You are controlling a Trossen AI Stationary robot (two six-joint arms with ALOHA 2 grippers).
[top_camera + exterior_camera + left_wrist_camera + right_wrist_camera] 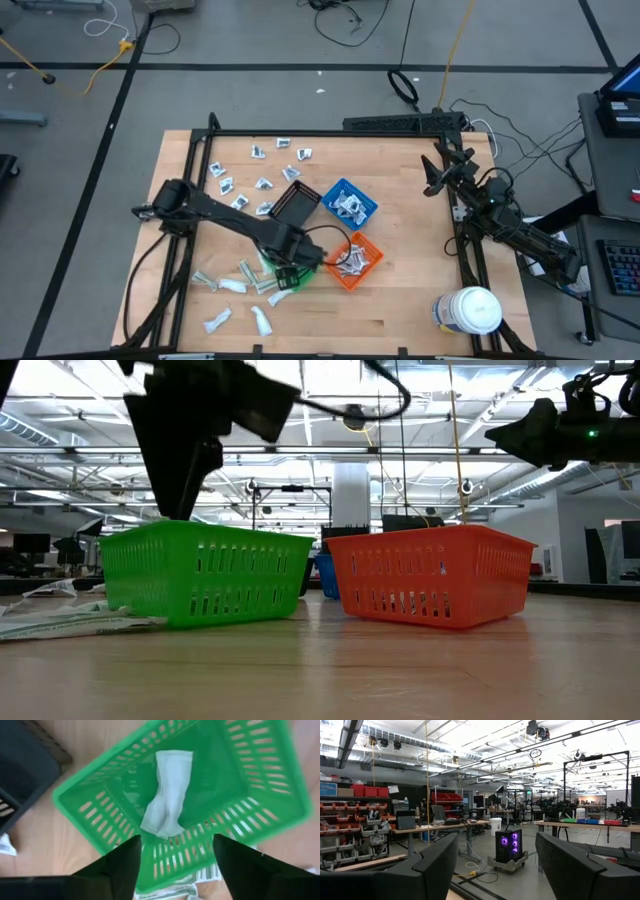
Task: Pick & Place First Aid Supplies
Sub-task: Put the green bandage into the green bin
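Observation:
A white wrapped packet (167,795) is inside the green bin (80,800), straight below my left gripper (177,840). That gripper points down over the bin (305,276) and is open, a finger to either side of the packet's near end without touching it. More first aid supplies lie loose on the wood: packets (262,183) toward the far left and tubes (232,286) near the green bin. My right gripper (432,175) waits open at the table's far right, raised and aimed into the room (495,845).
The orange bin (355,262) stands right of the green one and holds supplies, as does the blue bin (348,203). The black bin (295,205) stands beside the blue one. A large white jar (470,310) stands at the near right corner.

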